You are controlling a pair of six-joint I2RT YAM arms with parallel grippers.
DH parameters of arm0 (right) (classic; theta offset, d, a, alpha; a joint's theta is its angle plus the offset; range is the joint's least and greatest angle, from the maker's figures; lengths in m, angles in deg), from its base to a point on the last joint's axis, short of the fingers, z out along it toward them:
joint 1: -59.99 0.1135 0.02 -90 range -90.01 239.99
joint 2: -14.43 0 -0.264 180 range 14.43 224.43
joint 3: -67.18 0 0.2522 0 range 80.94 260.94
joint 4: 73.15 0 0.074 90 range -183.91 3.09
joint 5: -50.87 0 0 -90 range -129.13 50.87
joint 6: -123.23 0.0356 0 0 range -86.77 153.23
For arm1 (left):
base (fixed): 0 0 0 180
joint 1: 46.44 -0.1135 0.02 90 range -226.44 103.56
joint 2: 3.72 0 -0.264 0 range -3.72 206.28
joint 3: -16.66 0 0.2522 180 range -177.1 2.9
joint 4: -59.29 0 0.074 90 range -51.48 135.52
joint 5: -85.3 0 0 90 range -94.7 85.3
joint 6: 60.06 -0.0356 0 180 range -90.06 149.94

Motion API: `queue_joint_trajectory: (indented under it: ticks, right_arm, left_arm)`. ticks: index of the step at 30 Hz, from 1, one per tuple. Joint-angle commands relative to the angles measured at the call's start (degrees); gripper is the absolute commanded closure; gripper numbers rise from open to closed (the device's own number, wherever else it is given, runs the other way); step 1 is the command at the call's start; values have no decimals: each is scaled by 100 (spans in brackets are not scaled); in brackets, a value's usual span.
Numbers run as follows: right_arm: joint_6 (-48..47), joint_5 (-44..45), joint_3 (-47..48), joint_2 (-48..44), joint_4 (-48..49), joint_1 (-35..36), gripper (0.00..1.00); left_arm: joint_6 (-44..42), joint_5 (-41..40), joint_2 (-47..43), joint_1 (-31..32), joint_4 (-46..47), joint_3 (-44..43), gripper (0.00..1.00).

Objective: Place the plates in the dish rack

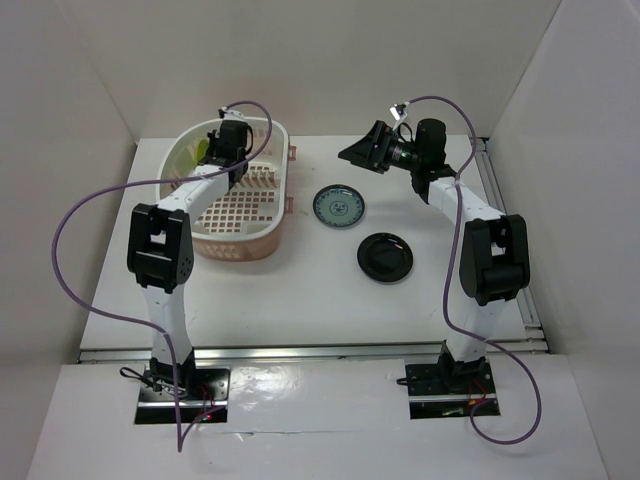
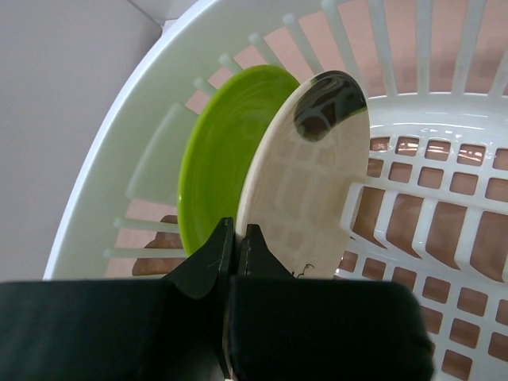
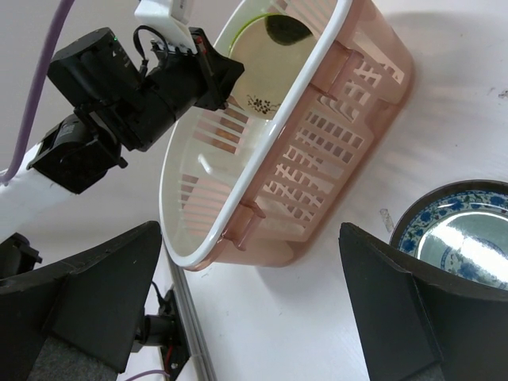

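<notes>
The pale pink dish rack stands at the back left. In the left wrist view a lime green plate and a cream plate stand upright side by side at the rack's end wall. My left gripper is shut on the cream plate's rim, fingers pinched together. The blue-patterned plate and the glossy black plate lie flat on the table right of the rack. My right gripper hovers open behind the blue plate, holding nothing.
White walls enclose the table on the left, back and right. A purple cable loops from each arm. A metal rail runs along the near edge. The rack's side handle faces the right gripper.
</notes>
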Motion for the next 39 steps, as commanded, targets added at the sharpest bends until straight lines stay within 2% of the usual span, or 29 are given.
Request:
queue_joint_trajectory:
  ticks: [1, 4, 6, 12, 15, 18, 20, 25, 26, 27, 28, 30, 33, 36, 39]
  right_arm:
    - [32, -69, -27, -79, 288, -36, 0]
    - [32, -69, -27, -79, 288, -36, 0]
    - [32, -69, -27, -79, 288, -36, 0]
    - [32, -69, -27, -79, 288, -36, 0]
    - [32, -69, -27, -79, 288, -36, 0]
    - [32, -69, -27, -79, 288, -36, 0]
    - [32, -69, -27, -79, 288, -36, 0]
    - [-363, 430, -27, -79, -289, -36, 0]
    - [-503, 614, -27, -79, -466, -36, 0]
    - [-809, 1025, 51, -79, -686, -36, 0]
    - [-1012, 1212, 104, -10, -1166, -36, 0]
    - [-1443, 1868, 332, 87, -1705, -36, 0]
    - [-1936, 2294, 159, 228, -2033, -185, 0]
    - [-1771, 2120, -334, 333, -1630, -545, 0]
    - [-1884, 2119, -195, 579, -1707, -616, 4]
  left_arm:
    - [208, -21, 63, 1, 84, -144, 98]
    - [208, -21, 63, 1, 84, -197, 88]
    - [269, -21, 116, 1, 84, -197, 78]
    - [322, -21, 116, 1, 31, -320, 62]
    - [322, -21, 116, 1, -30, -320, 62]
    - [322, 31, 63, 1, -31, -372, 57]
    - [322, 32, 10, 1, -31, -372, 47]
    - [427, 216, -210, 1, -154, -556, 34]
    - [428, 277, -349, 1, -232, -609, 29]
    - [428, 391, -402, 1, -311, -610, 7]
    - [428, 444, -464, 1, -312, -610, 0]
    - [497, 593, -718, 1, -426, -610, 0]
    - [1033, 1093, -1130, 1, -795, -610, 0]
    - [1104, 1989, -1351, 1, -1050, -671, 0]
    - [1306, 2597, -1598, 1, -1234, -785, 0]
